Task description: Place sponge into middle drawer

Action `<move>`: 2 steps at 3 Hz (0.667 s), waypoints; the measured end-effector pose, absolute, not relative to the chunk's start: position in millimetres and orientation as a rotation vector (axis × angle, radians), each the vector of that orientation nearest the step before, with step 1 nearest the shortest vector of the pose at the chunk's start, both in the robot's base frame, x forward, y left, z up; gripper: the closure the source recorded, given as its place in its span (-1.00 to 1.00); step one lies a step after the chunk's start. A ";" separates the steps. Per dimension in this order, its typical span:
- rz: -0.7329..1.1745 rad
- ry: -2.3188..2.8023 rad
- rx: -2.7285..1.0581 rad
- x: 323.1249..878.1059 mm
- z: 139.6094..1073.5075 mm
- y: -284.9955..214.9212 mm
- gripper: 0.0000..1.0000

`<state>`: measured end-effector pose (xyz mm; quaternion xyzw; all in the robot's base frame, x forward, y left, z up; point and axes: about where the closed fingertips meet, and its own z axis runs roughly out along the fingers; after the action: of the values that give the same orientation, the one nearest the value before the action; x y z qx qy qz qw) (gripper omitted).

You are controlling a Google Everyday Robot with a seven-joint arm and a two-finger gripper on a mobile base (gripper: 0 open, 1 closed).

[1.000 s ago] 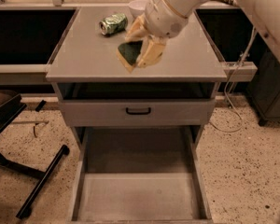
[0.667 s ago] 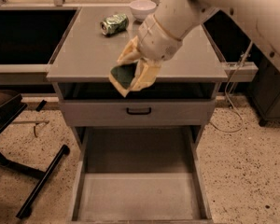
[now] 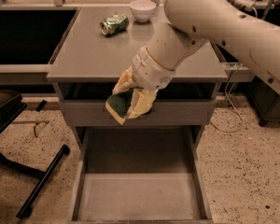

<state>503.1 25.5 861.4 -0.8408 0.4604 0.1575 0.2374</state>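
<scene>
- Judging from how things sit, the pick-up half looks done: the gripper point(image 3: 129, 102) has its two pale fingers clamped on the sponge point(image 3: 117, 104), one on each side. The dark green face points at the camera and a yellow corner pokes out below.
- The sponge is in the air and rests on nothing. It hangs in front of the closed drawer front point(image 3: 182, 113), just below the front edge of the cabinet top point(image 3: 88, 55).
- The middle drawer point(image 3: 137, 197) is pulled wide open underneath with its flat floor showing (so opening it isn't on the to-do list).
- The sponge is not in the drawer yet. It sits well above the tray floor, and it looks to be nearer the tray's back end than its middle, though depth is hard to call from this angle.
- What's left, by the look of it: bring the arm down (maybe a bit toward the front), spread the fingers so the sponge drops onto the floor, then lift clear of the side walls.
- The crushed green can point(image 3: 114, 24) and the white bowl point(image 3: 143, 9) sit at the back of the top, well apart from the gripper, so neither looks like trouble.
- Rough call: somewhere past halfway, with the drop-off itself not done.
</scene>
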 end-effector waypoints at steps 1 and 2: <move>0.432 1.262 -2.304 503.1 861.4 25.5 1.00; 0.461 1.295 -2.210 508.8 841.4 24.3 1.00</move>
<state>508.8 24.3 841.4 -0.8185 0.4797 0.1707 0.2660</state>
